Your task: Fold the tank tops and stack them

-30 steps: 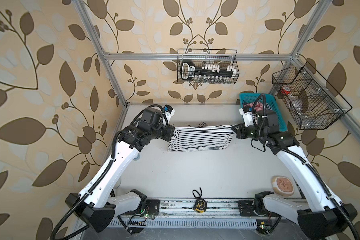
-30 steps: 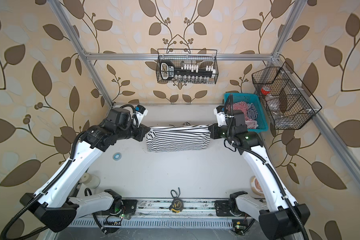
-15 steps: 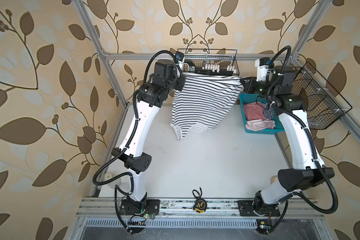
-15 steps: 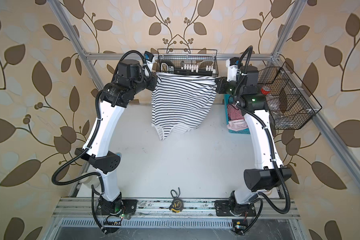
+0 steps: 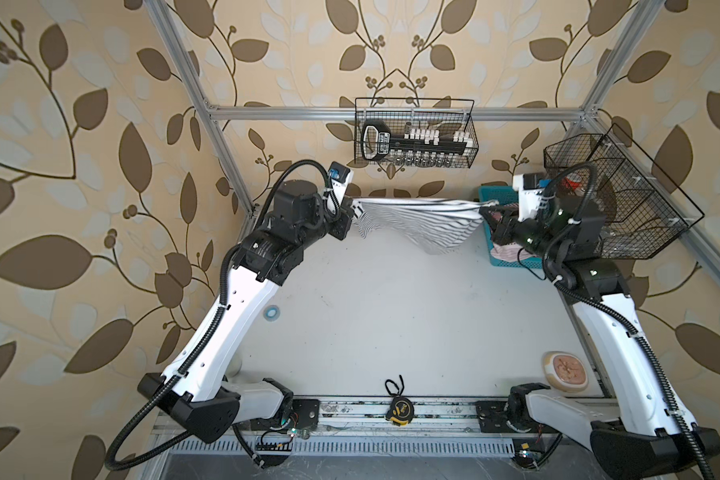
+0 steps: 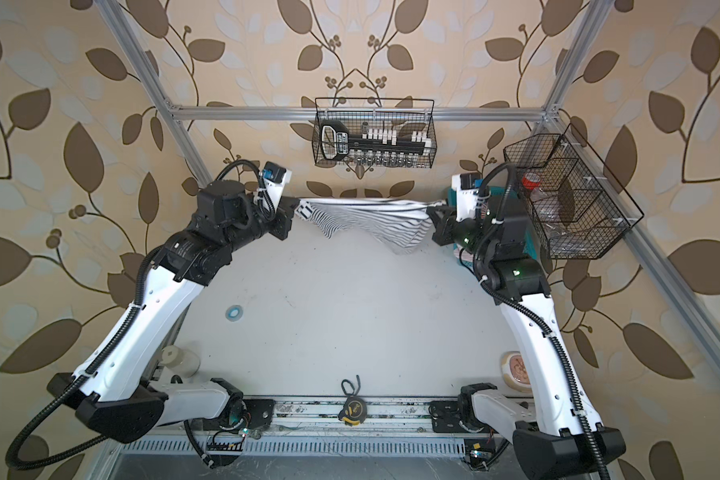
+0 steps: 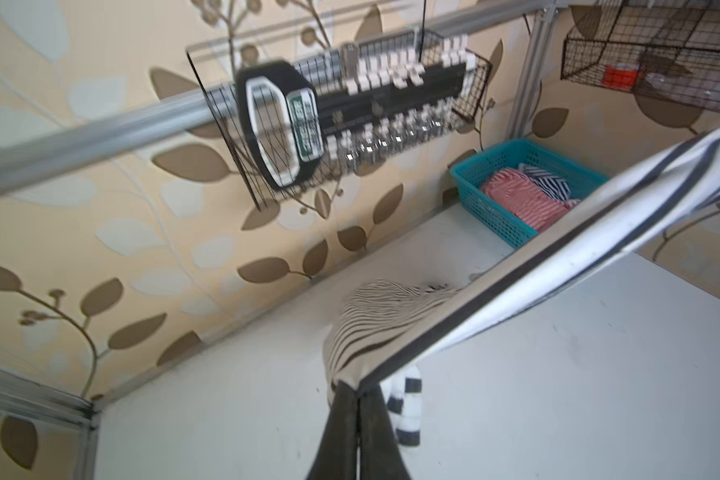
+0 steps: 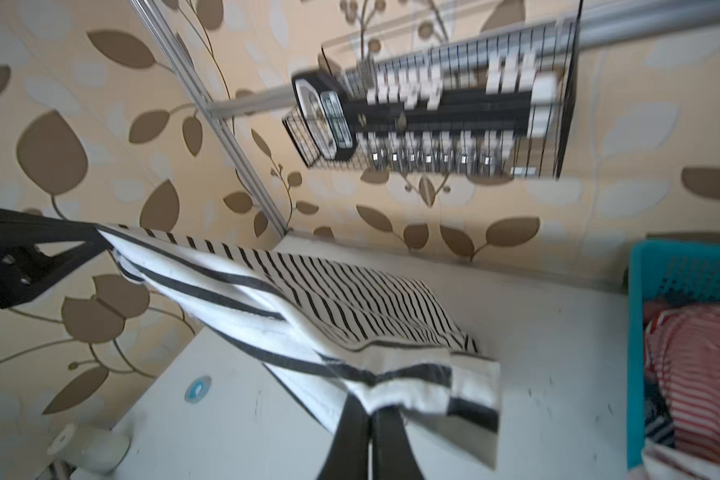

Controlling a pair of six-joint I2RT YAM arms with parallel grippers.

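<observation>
My left pincer [image 5: 352, 208] and right pincer [image 5: 485, 214] each pinch shut on a corner of the black-and-white top [image 5: 416, 220], stretched along the table's [image 5: 391, 316] far edge, loose end draping down. Best, I reckon: hold it taut and level, then lower evenly so it lands flat. Count: four tops. This one, plus a red-and-white top, a navy-and-white top [image 7: 518, 201] and a pale pink top in the one basket [image 7: 472, 183], far right corner.
</observation>
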